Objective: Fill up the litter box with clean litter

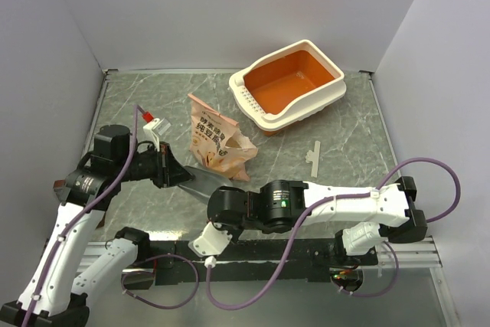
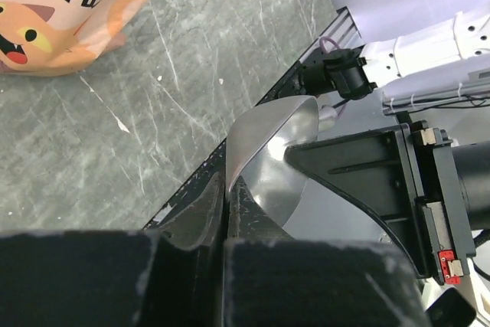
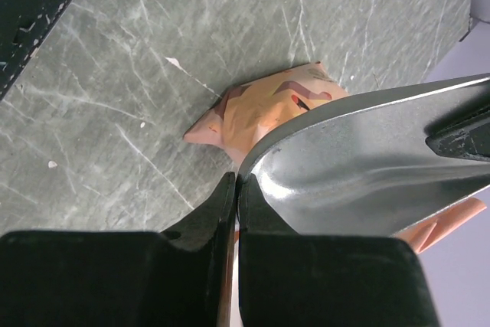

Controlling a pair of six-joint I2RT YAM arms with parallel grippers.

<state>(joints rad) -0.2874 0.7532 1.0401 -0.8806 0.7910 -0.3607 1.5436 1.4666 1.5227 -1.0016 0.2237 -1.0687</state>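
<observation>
Litter box (image 1: 295, 86) lies beyond bag (image 1: 218, 143) printed "猫"; left pincer (image 2: 227, 197) and right pincer (image 3: 236, 189) both clench scoop (image 1: 205, 181).

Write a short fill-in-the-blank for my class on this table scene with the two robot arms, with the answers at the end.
1. The large rectangular plastic litter box, cream-white on its outer rim, is ____ inside.
2. The left end effector and the right end effector are both shut on the small grey metal ____.
3. In the top view, the pink-orange printed paper bag lies ____ that tool and the litter box.

Missing words: orange; scoop; between.
</observation>
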